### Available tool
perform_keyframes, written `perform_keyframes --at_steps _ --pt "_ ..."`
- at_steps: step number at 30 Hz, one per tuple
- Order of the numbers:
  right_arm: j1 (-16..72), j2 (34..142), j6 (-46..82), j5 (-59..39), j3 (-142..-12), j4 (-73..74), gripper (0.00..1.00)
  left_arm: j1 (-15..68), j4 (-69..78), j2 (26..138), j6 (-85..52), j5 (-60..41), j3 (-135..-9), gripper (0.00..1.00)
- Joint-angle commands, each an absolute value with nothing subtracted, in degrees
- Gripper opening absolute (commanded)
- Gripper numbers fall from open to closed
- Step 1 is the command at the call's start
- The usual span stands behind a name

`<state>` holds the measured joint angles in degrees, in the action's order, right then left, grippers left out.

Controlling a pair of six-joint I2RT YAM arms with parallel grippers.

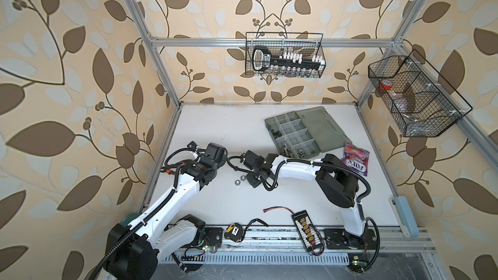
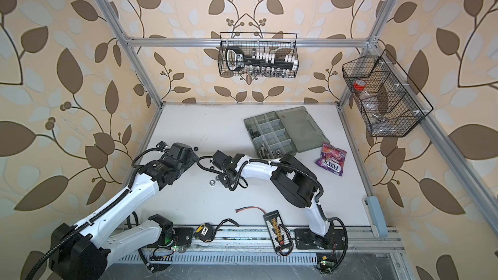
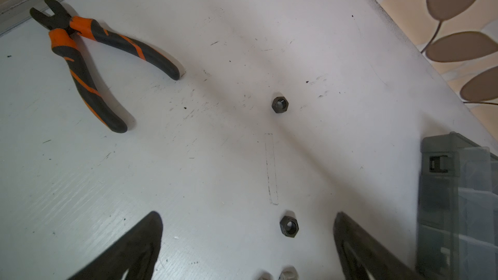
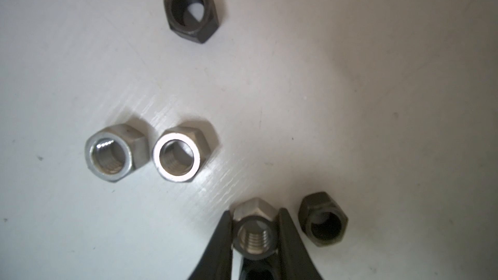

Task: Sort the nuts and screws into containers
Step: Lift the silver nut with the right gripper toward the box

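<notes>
- The right fingers [image 4: 217, 249] pinch a silver nut [image 4: 254, 234] by its flats, bore facing up, at the scuffed white surface [image 4: 377, 76].
- The left fingers [image 3: 129, 251] stand wide; a black nut [image 3: 289, 226] lies flat between them in the wrist view.
- The open grey organizer case [image 1: 323, 127] holds silver bolts [image 1: 288, 148] in a near compartment.
- A purple bag [image 1: 355, 160] reads "FOX'S".
- Leaf wallpaper [image 1: 67, 76] surrounds.
</notes>
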<state>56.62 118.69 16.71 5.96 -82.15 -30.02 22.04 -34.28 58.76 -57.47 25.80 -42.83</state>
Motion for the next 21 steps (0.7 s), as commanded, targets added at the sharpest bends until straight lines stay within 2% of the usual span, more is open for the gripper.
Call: perform_keyframes --at_steps 1,10,21 --pt "56.8 119.7 16.9 5.5 -80.9 -32.4 0.22 21.5 -34.4 58.7 -58.2 27.3 -42.2 0.99" --pt "56.3 117.9 17.4 6.1 -82.3 -32.2 0.16 21.5 -34.4 59.0 -58.0 27.0 -42.5 0.99" --pt "50.5 108.3 19.6 4.3 -80.4 -29.2 0.09 21.5 -33.8 59.4 -57.6 26.7 -42.7 0.99"
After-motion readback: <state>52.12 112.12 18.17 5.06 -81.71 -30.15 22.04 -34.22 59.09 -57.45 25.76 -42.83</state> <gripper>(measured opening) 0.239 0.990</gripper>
